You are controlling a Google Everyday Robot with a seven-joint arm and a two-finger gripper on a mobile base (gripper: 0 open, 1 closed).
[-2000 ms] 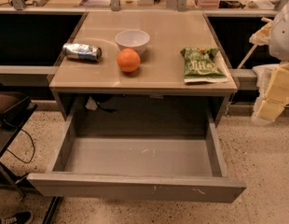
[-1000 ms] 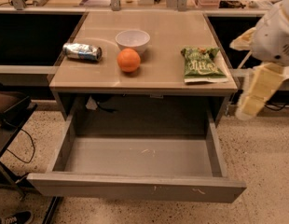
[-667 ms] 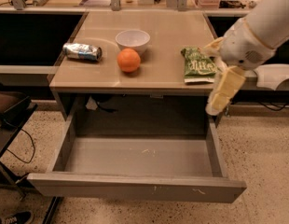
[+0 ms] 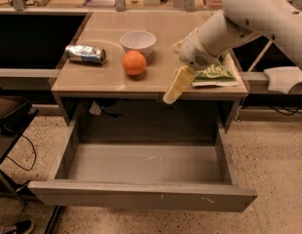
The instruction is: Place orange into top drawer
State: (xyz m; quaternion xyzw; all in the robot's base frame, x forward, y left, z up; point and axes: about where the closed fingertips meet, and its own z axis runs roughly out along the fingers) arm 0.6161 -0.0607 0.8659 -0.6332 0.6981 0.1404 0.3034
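Observation:
The orange [image 4: 134, 62] sits on the beige tabletop [image 4: 107, 30], just in front of a white bowl [image 4: 138, 41]. The top drawer [image 4: 117, 164] is pulled fully open below the tabletop, and its grey inside holds nothing. My gripper [image 4: 171, 94] hangs from the white arm [image 4: 224, 28] over the table's front edge. It is to the right of the orange, slightly nearer the camera, and apart from it. It holds nothing that I can see.
A crushed silver can [image 4: 85, 54] lies left of the orange. A green chip bag [image 4: 215, 73] lies at the table's right, partly behind the arm. Dark openings flank the table. A black chair [image 4: 9, 126] stands at the left on the speckled floor.
The arm has swung in from the far right to the left, across the chip bag, bringing the gripper over the table's front edge closer to the orange. Nothing else moved.

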